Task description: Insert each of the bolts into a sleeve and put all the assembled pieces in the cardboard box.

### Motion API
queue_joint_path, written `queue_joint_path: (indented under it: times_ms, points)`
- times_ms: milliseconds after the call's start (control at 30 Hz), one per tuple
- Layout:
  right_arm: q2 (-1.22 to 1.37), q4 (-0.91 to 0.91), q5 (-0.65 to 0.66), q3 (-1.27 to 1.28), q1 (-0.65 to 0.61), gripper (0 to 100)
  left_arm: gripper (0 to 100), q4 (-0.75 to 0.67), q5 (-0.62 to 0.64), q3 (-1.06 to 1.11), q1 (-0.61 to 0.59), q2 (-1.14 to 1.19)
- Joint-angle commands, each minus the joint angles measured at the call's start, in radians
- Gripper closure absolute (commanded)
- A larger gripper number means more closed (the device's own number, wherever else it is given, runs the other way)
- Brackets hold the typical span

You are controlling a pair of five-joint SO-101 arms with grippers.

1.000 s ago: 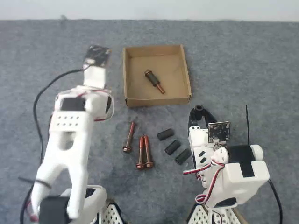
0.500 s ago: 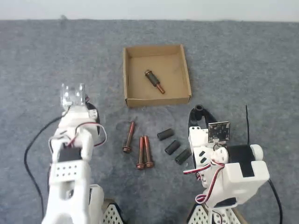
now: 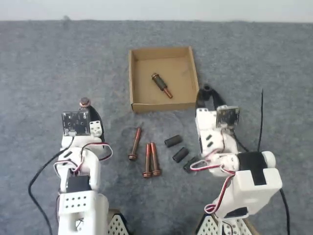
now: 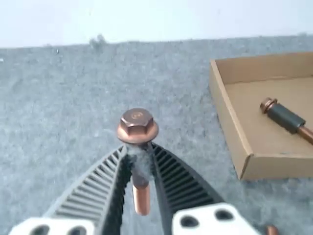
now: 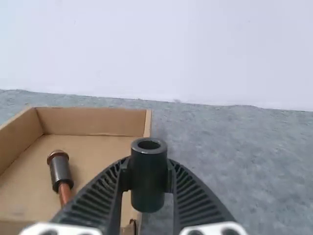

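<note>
**Q:** What is held, and where?

**A:** A copper bolt [image 4: 137, 129] is gripped by its shank in the closed jaws of the left gripper [image 4: 138, 152]. It is held head up over the grey mat [image 3: 254, 63], to the left of the cardboard box [image 3: 165, 105]. A black sleeve [image 5: 148, 178] is clamped upright in the right gripper [image 5: 148, 167], bore open to the top, just off the box's near right corner.

**Q:** On what is the coming move seen to turn?

**A:** The two pieces are held well apart, the bolt lying to the left of the sleeve. Three loose bolts [image 3: 147, 160] and three loose sleeves [image 3: 180, 154] are spread on the mat between them. Both long axes are set upright and parallel. For insertion, it is judged, the bolt must be brought over the sleeve and lowered, shank tip into bore. One assembled piece [image 3: 161, 85] is already laid in the box.
</note>
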Motion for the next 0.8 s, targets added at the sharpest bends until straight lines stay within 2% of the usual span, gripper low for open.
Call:
queue_joint_path:
  times_ms: [0, 267, 767]
  points:
    - [-0.007, 0.062, -0.012, -0.103, -0.048, 99.3, 99, -0.026, 0.011, -0.008, -0.002, -0.071]
    - [-0.018, 0.058, -0.008, -0.046, -0.243, 99.3, 99, -0.006, 0.011, -0.008, 0.000, -0.077]
    - [-0.018, -0.317, -0.005, 0.241, -0.478, 99.3, 99, -0.008, 0.011, -0.008, 0.000, -0.077]
